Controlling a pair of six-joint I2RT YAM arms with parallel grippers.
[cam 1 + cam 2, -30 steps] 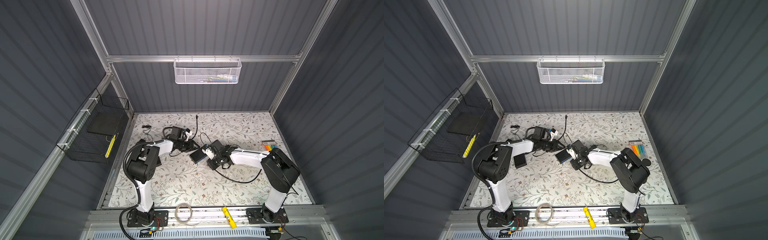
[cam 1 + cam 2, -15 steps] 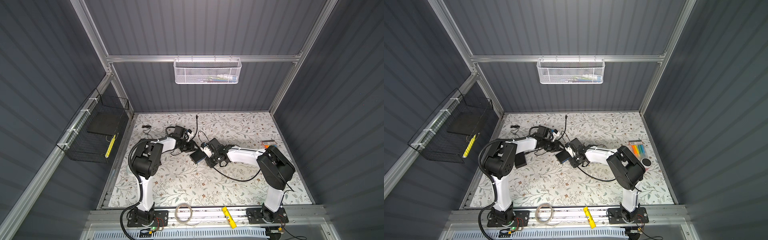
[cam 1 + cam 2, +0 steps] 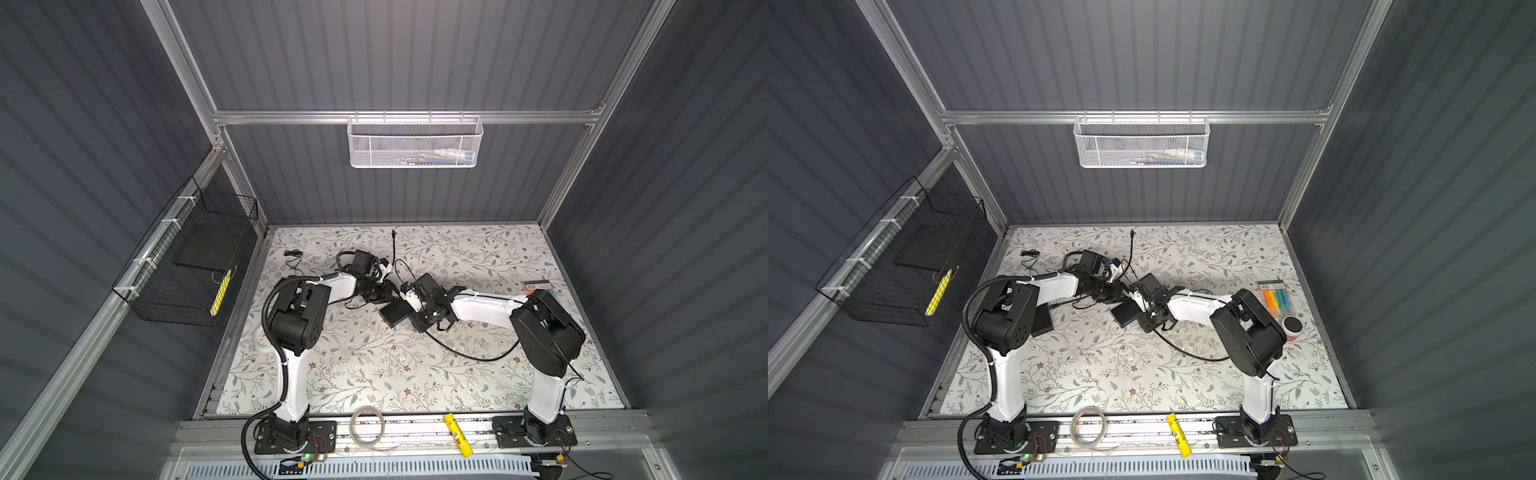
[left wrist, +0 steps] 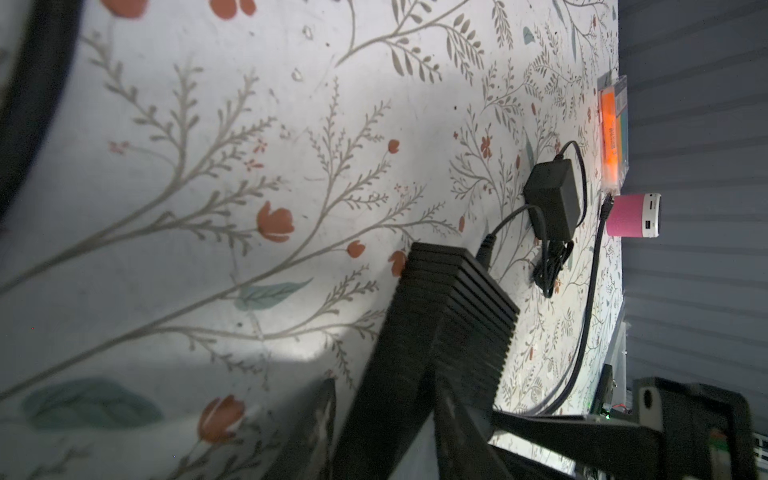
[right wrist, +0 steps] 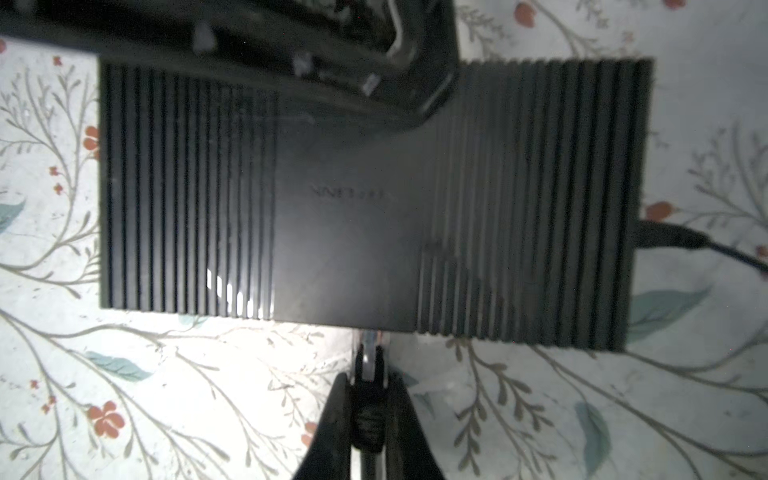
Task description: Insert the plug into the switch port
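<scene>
Plug pinched in right claw, long axis square to switch near edge, tip at it, port hidden | left claw clamps switch far side, mid-desk | right arm nearer

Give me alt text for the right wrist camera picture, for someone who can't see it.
The right gripper pinches a clear plug, its tip at the long edge of a black ribbed switch lying on the floral table. The left gripper holds the opposite edge; a power cable enters one short end.
</scene>
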